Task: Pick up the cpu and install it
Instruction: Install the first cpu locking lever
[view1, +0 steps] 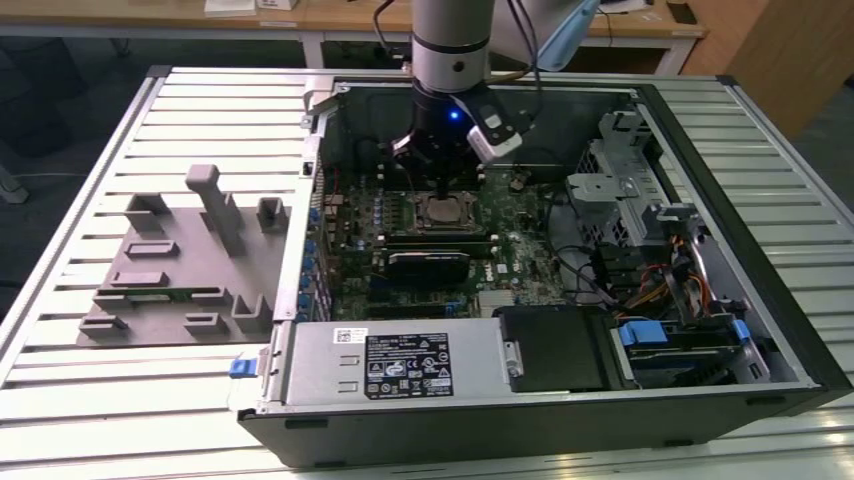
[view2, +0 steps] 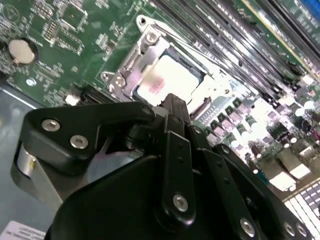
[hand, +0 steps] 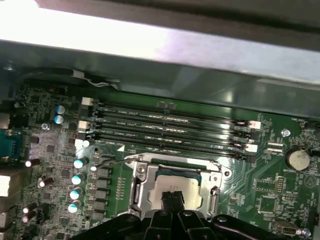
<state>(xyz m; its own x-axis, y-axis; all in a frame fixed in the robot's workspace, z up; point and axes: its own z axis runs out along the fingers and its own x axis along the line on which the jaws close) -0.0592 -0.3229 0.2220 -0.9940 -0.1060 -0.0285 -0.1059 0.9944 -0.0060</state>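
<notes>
The cpu (view1: 441, 213), a pale silver square chip, lies flat in the metal-framed socket on the green motherboard inside the open computer case. My gripper (view1: 442, 190) hangs straight above it, fingertips close over the chip's top. In the first wrist view the black fingertips (hand: 172, 199) stand together over the near edge of the cpu (hand: 160, 187). In the second wrist view the gripper (view2: 172, 101) is shut with nothing between its fingers, and the cpu (view2: 170, 77) shows just beyond the tips. I cannot tell whether the tips touch the chip.
A grey tray with upright blocks (view1: 174, 270) lies on the slatted table at the exterior view's left. A black finned block (view1: 427, 265) sits beyond the memory slots beside the socket. The power supply (view1: 387, 360) and a drive cage with cables (view1: 654, 240) crowd the case.
</notes>
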